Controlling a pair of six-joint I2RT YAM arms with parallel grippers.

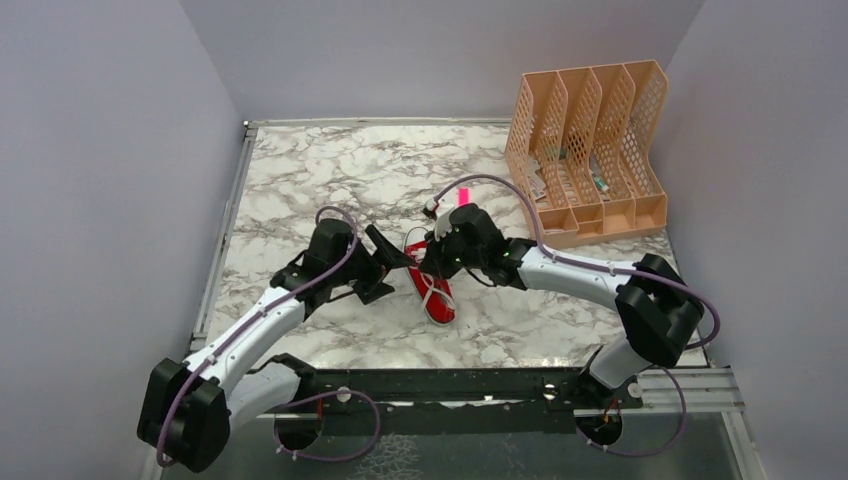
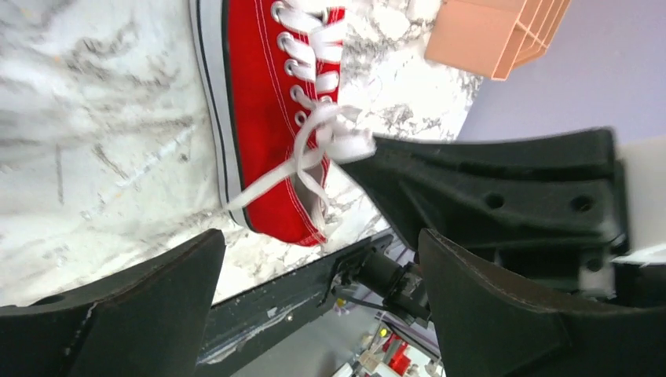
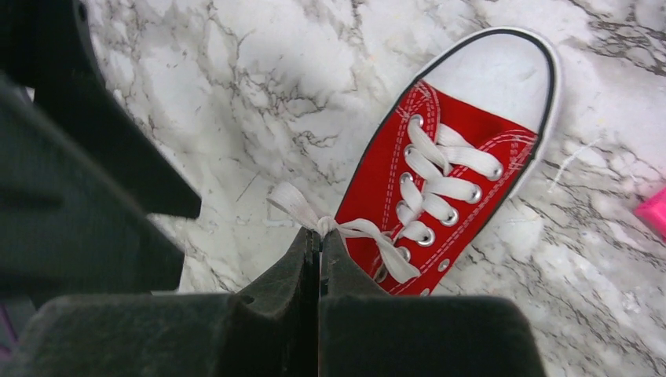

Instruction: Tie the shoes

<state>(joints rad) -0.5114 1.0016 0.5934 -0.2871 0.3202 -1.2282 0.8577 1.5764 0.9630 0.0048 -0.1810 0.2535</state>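
Red canvas sneaker (image 3: 377, 184), white-capped; right fingers (image 3: 289, 275) pinch its lace (image 3: 294, 206), left fingers (image 2: 153, 294) spread apart.

A marble-patterned counter (image 1: 330, 170) is enclosed by plain lilac walls (image 1: 100, 150); a peach file rack (image 1: 590, 150) is set at its far right corner.
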